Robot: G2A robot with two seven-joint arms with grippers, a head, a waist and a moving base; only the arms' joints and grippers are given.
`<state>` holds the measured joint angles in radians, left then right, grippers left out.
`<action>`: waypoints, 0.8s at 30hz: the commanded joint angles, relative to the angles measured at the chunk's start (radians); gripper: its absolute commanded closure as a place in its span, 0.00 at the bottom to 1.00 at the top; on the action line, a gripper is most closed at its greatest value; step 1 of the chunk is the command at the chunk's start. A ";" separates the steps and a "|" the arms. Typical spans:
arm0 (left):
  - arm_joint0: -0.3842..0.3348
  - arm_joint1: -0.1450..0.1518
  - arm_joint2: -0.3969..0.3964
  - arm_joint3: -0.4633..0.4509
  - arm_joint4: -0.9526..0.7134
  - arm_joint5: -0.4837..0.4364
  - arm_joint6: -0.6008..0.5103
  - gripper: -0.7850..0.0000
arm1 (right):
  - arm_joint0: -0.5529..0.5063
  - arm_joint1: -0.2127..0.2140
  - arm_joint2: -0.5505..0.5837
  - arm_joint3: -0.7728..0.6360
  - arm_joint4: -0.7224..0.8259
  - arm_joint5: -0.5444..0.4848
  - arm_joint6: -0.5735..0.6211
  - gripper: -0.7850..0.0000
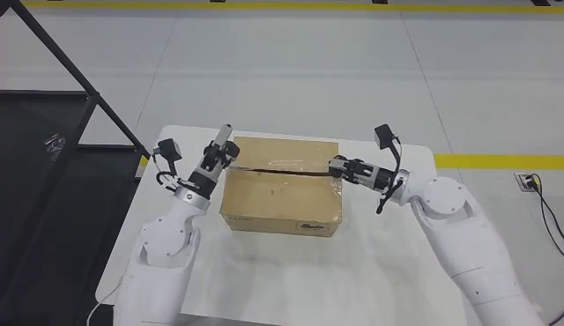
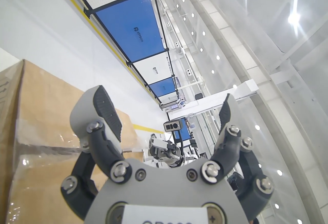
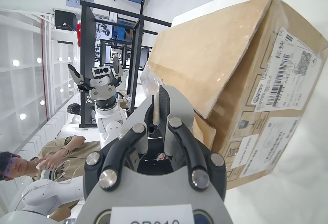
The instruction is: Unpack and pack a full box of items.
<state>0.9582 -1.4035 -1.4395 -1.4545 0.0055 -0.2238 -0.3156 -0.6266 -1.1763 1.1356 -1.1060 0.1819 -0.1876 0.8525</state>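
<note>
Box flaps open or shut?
Shut, bar a slight gap. Top view: the box flaps lie flat, with a thin dark seam between them. Right wrist view: one flap sits slightly raised at its end.

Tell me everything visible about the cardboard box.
The brown cardboard box sits flat on the white table. Its top flaps are nearly closed, the seam gaping slightly, clear tape peeling loose. Printed labels mark one end. The right gripper pinches the tape there; the left gripper is open beside the opposite end.

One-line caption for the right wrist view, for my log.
Right gripper pinches a strip of clear packing tape beside the raised flap of the brown cardboard box.
</note>
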 commanded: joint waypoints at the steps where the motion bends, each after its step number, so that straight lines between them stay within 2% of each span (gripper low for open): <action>1: -0.019 0.001 0.006 0.039 -0.015 0.009 -0.025 0.00 | 0.004 -0.001 -0.005 0.006 -0.003 0.001 -0.002 0.89; 10: -0.087 0.003 0.030 0.162 -0.051 0.022 -0.106 0.00 | 0.007 -0.003 -0.011 0.022 -0.020 -0.009 0.003 0.90; 19: -0.081 0.015 0.033 0.167 -0.055 0.013 -0.211 0.00 | 0.000 0.001 -0.001 0.023 -0.026 -0.011 0.007 0.91; 24: -0.077 0.019 0.039 0.169 -0.055 0.019 -0.217 0.00 | -0.007 0.003 0.006 0.015 -0.029 -0.006 0.007 0.89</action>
<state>0.8809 -1.3851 -1.4023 -1.2861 -0.0466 -0.2070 -0.5332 -0.6327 -1.1732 1.1405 -1.0891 0.1535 -0.1957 0.8600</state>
